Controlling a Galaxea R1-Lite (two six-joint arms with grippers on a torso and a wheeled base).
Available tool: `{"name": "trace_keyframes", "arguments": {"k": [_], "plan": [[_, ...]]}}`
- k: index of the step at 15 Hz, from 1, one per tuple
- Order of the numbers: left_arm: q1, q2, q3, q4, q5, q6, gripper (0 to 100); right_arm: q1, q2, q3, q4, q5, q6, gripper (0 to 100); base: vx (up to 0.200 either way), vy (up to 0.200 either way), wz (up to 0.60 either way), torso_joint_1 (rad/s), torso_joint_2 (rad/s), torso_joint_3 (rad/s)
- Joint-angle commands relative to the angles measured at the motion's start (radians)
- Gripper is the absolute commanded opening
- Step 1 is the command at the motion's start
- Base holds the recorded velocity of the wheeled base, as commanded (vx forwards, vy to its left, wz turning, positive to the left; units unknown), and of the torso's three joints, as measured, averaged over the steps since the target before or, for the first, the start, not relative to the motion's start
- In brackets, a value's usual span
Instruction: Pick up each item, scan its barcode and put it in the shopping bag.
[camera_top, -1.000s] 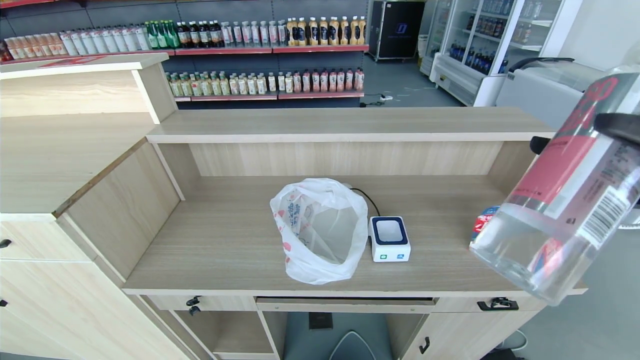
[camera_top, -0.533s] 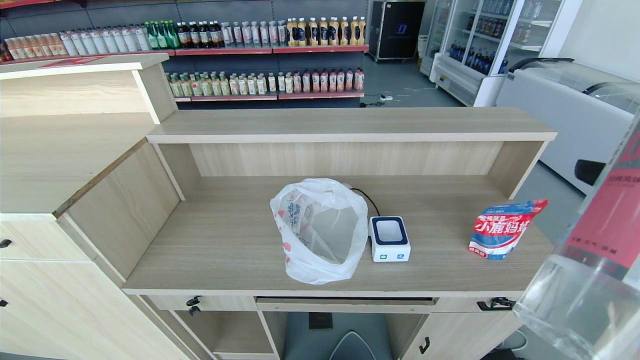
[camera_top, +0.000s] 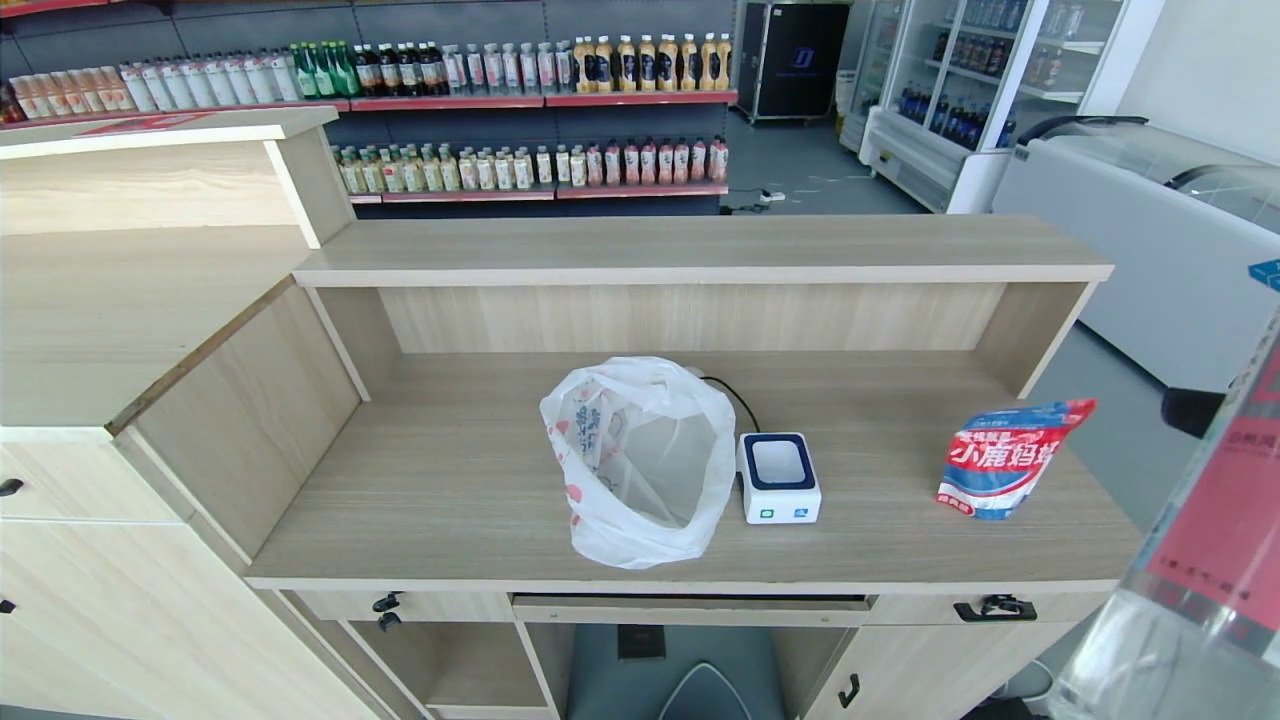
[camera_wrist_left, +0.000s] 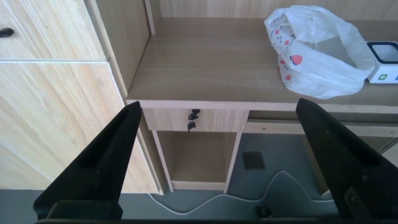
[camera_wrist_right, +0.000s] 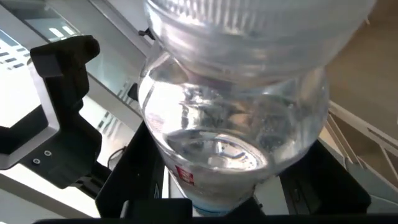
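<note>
In the head view, one white plastic shopping bag with red print (camera_top: 640, 460) sat on the light wooden counter (camera_top: 450, 480), its mouth gaping upward onto its pale inner wall. Touching or just beside it, on the robot's right, stood one small white box scanner with a dark-framed window (camera_top: 779, 477), its black cable running behind the bag. Well apart, farther to the right, one blue, red and white snack pouch (camera_top: 1005, 458) rested on the counter. One clear plastic bottle with a red label (camera_top: 1200, 580) hung tilted off the counter's right end.

In the left wrist view, the left gripper (camera_wrist_left: 217, 168) hung above counter level with its two dark fingers (camera_wrist_left: 93, 162) spread wide and nothing between them. The bag (camera_wrist_left: 317, 53) and a corner of the scanner (camera_wrist_left: 385, 59) lay beyond.

In the right wrist view, the right gripper (camera_wrist_right: 224, 155) clasped the bottle (camera_wrist_right: 236, 93), clear liquid showing through its wall.
</note>
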Motion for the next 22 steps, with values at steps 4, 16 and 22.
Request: {"name": "trace_keyframes", "arguments": {"k": [4,16,22], "plan": [[0.001,0.000,0.000,0.001,0.000,0.000,100,-0.007,-0.036,0.001,0.080,-0.004,-0.055,0,0.000,0.000,0.00,0.000,0.00,0.000],[0.001,0.000,0.000,0.000,0.000,0.000,100,-0.044,-0.042,-0.005,0.151,-0.004,-0.116,0,0.000,0.000,0.00,0.000,0.00,0.000],[0.001,0.000,0.000,0.001,0.000,0.000,100,-0.047,-0.036,-0.008,0.154,-0.010,-0.122,0,0.000,0.000,0.00,0.000,0.00,0.000]]}}
